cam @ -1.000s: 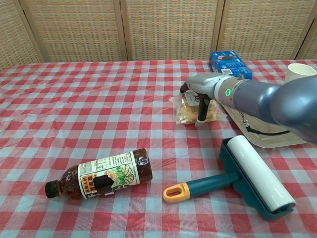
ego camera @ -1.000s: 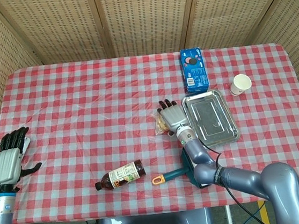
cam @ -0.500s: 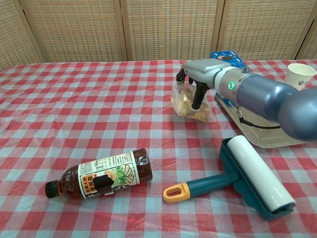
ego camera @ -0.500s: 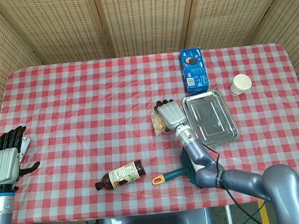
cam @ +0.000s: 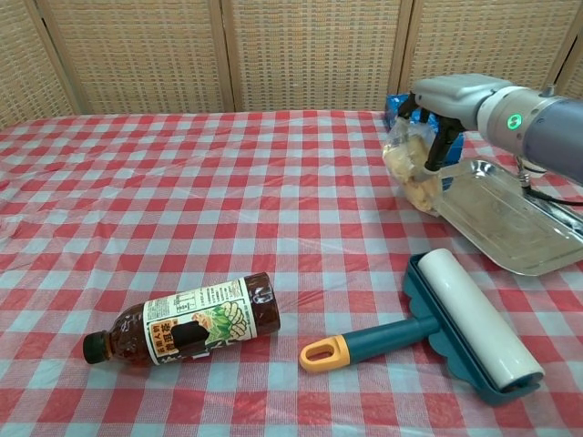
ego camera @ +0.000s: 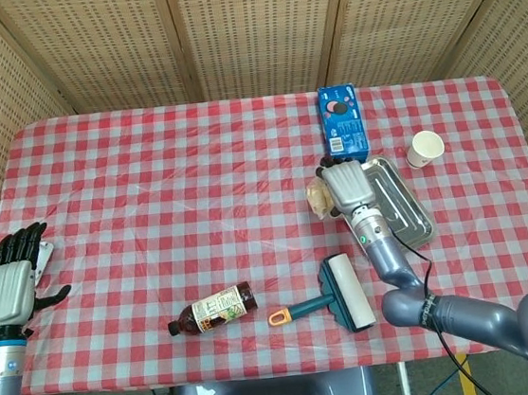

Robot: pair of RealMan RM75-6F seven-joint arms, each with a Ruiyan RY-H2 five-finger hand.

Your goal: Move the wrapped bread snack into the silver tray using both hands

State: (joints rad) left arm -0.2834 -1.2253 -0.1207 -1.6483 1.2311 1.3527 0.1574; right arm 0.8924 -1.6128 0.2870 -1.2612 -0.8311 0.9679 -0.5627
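Checkered table [ego camera: 149,191], right robot hand [cam: 435,109] partly hiding bread snack [cam: 409,168], seemingly lifted

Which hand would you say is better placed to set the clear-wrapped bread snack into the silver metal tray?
Right. The right hand already holds the clear-wrapped bread snack beside the silver metal tray's left rim. The left hand hangs open at the table's far left edge.

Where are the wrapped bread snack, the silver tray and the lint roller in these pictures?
wrapped bread snack [cam: 410,169], chest view, middle of the clear wrapper.
silver tray [cam: 506,221], chest view, bare floor of the tray.
lint roller [cam: 474,314], chest view, white roll.
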